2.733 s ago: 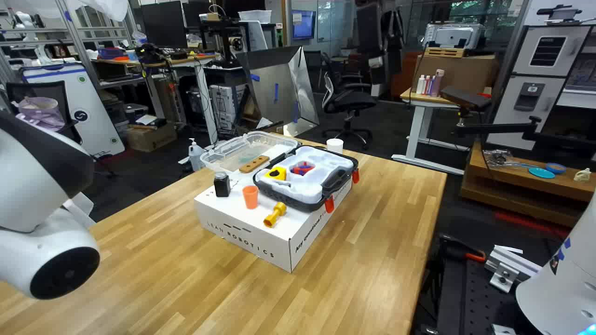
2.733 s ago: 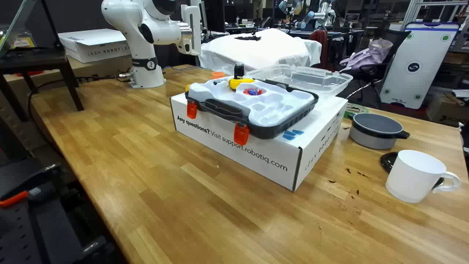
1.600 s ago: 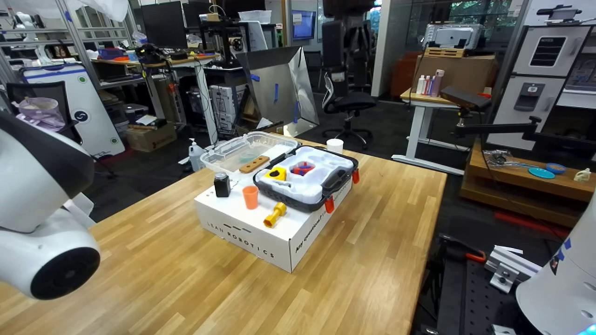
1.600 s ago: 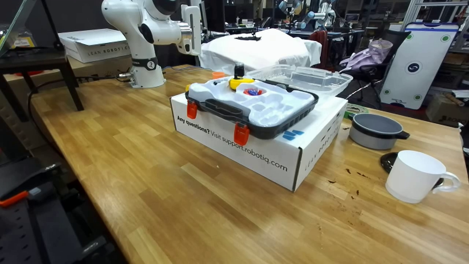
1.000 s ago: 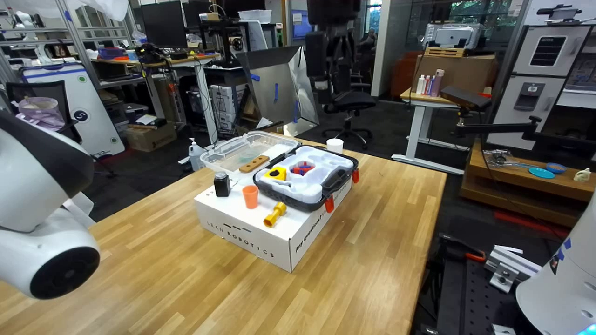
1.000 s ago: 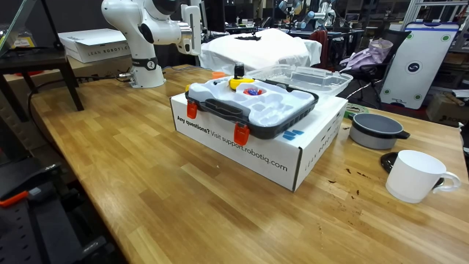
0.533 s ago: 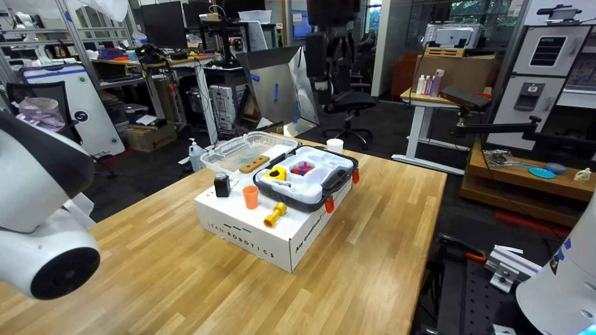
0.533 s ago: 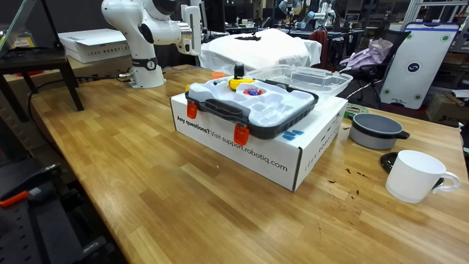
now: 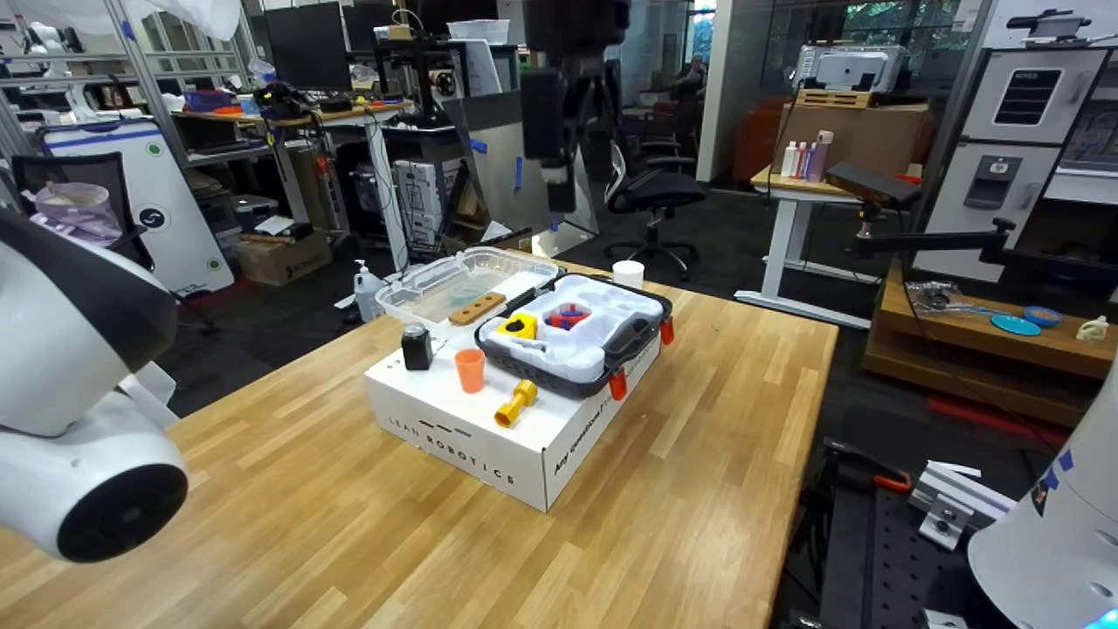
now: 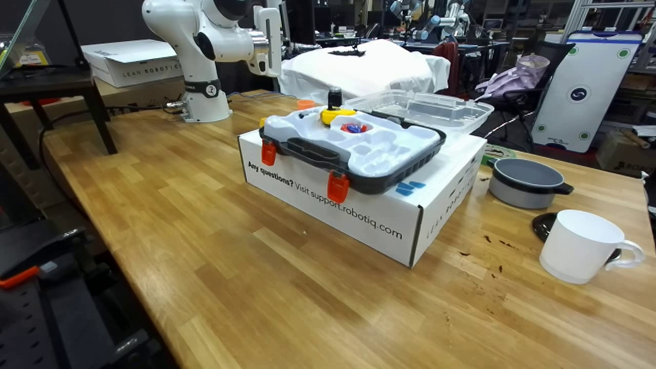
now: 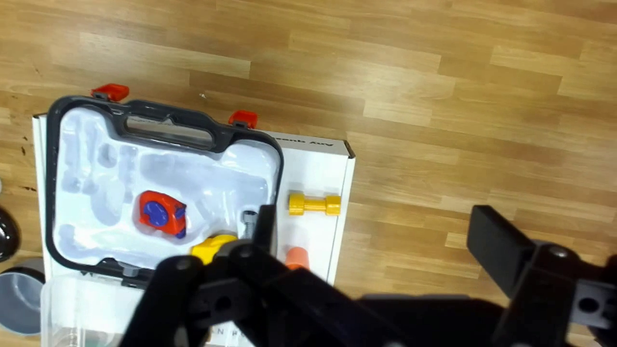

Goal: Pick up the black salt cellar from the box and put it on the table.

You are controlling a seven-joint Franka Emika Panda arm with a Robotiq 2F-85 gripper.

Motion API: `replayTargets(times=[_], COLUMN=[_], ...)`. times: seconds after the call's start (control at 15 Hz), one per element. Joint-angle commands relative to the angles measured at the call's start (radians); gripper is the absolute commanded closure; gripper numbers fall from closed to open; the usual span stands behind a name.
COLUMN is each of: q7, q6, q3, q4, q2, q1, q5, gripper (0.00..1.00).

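The black salt cellar (image 9: 417,348) is a small square jar with a grey top. It stands upright on the white box (image 9: 454,441) near a corner. Its dark top also shows behind the case in an exterior view (image 10: 334,97). The box sits on the wooden table (image 9: 690,489). My gripper (image 9: 572,148) is in the air above and behind the box, apart from everything. In the wrist view the gripper (image 11: 372,221) has its fingers wide apart with nothing between them. The salt cellar is hidden there behind the gripper.
On the box are an open case (image 9: 576,328), a clear lid (image 9: 472,271), an orange cup (image 9: 470,370), a yellow dumbbell-shaped piece (image 9: 516,404) and a wooden block (image 9: 477,308). A pot (image 10: 528,182) and white mug (image 10: 581,246) stand beside the box. Another white arm (image 10: 200,56) stands at the table's end.
My gripper has come down and moved left in an exterior view, from the upper right to above the back of the box. The salt cellar and other objects have not moved.
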Motion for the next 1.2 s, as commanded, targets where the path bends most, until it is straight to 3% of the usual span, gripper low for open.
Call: replayTargets(times=[0.0, 0.2, 0.27, 0.47, 1.13], q7=[0.012, 0.05, 0.028, 0.037, 0.046], q6=[0.006, 0.037, 0.049, 0.052, 0.067], q3=[0.021, 0.03, 0.024, 0.023, 0.021], q4=[0.09, 0.169, 0.105, 0.156, 0.171], q2=[0.107, 0.213, 0.156, 0.217, 0.226], q1=[0.015, 0.021, 0.024, 0.026, 0.024], q5=[-0.019, -0.057, -0.032, -0.044, -0.029], gripper=[0.0, 0.0, 0.0, 0.0, 0.0])
